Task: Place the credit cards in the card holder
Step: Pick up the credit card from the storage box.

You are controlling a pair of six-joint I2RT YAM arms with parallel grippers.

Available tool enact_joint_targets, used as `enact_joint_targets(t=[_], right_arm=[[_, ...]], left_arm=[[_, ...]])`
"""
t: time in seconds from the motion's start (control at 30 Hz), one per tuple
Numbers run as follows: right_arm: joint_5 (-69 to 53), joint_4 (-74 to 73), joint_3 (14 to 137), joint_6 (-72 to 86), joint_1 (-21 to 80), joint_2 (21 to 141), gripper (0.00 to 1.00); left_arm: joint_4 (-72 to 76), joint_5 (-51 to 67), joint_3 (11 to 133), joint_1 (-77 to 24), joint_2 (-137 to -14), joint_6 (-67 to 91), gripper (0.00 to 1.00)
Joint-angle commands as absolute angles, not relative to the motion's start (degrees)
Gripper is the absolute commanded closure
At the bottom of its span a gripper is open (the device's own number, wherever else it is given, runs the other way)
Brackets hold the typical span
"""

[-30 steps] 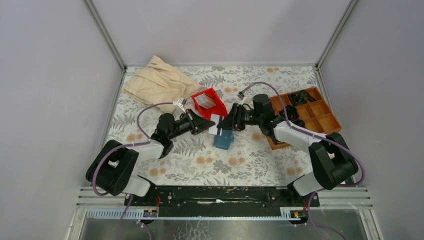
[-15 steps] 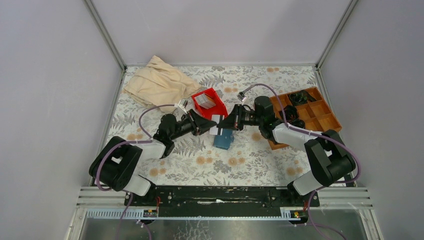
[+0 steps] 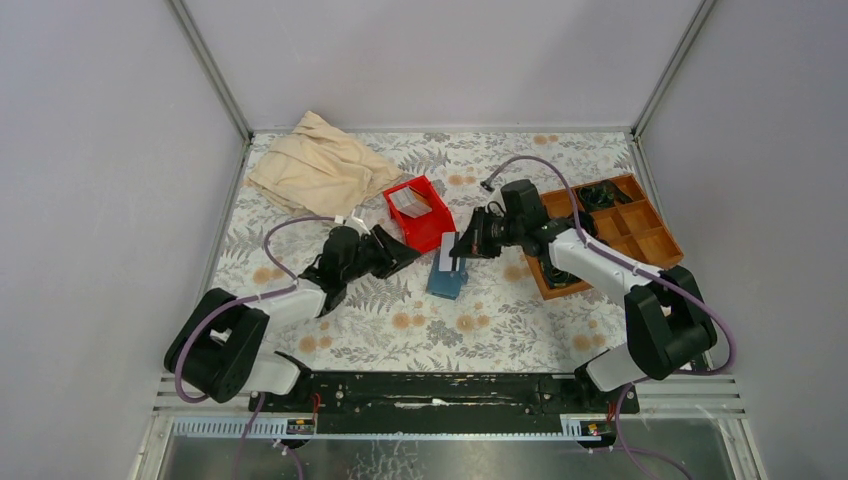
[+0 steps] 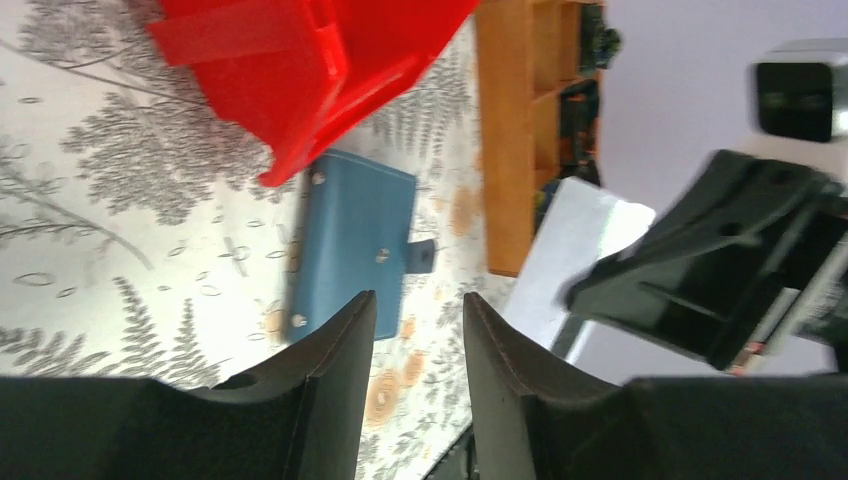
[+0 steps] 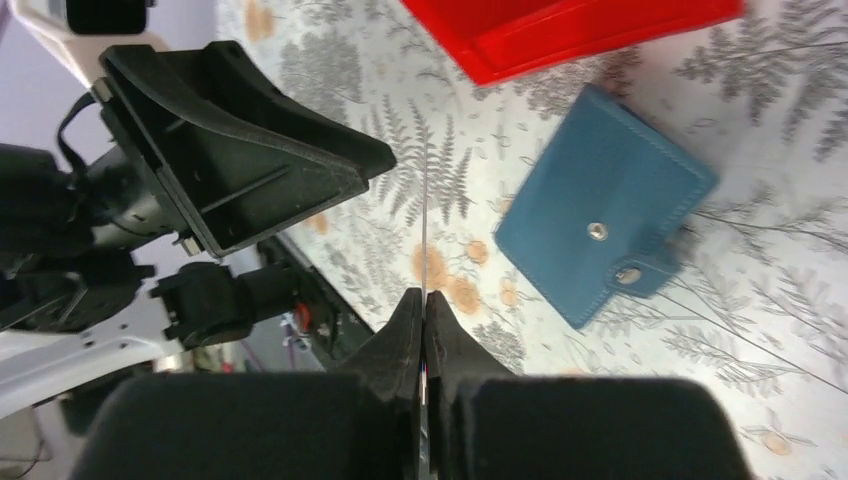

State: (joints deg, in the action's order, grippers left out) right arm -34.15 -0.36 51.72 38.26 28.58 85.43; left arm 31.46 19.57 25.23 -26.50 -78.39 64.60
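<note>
My right gripper is shut on a pale credit card, which it holds on edge above the table. In the right wrist view the card shows as a thin line running out from my shut gripper. The card holder, a closed teal-blue wallet with a snap tab, lies flat just below the card; the wallet is to the right of it in the right wrist view. My left gripper stands open and empty a little left of the card, with the wallet beyond its tips.
A red bin with pale items inside stands just behind the wallet. A brown wooden compartment tray lies at the right under my right arm. A beige cloth is bunched at the back left.
The card passed from my left gripper to my right: the left opened and drew back leftward, the right shut on the card and now holds it alone over the wallet.
</note>
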Motion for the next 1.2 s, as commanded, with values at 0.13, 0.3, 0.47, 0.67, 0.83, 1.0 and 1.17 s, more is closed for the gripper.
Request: enact_joint_targets(t=[0.13,0.3,0.47,0.67,0.83,1.0,1.17], right_arm=[[-17.5,-25.6,65.0,26.5,31.6,87.6,1.00],[-13.3,-30.7,69.2,26.4,34.9,91.3,1.00],[-10.5,-34.6,72.8,26.9,37.5,94.7,1.00],[-7.8,-36.8,74.4,27.9,39.3,97.3,1.00],[-7.1,-37.4,74.3,28.3,39.6,98.4,1.00],[-5.9,-38.3,74.8,28.4,39.6,99.9,1.00],[-4.2,-39.7,75.7,28.4,39.6,100.9,1.00]], left_arm=[[15.7,10.4,31.5,-30.2,-79.0,54.2,0.56],[12.7,9.2,33.3,-31.4,-80.2,52.4,0.57],[10.6,8.9,34.7,-32.0,-81.7,51.1,0.58],[9.0,8.8,35.7,-32.5,-83.4,50.3,0.59],[8.0,8.8,36.5,-33.0,-84.5,49.7,0.59],[7.2,9.1,37.9,-33.4,-86.0,49.1,0.59],[6.0,9.4,39.5,-33.8,-87.8,48.2,0.60]])
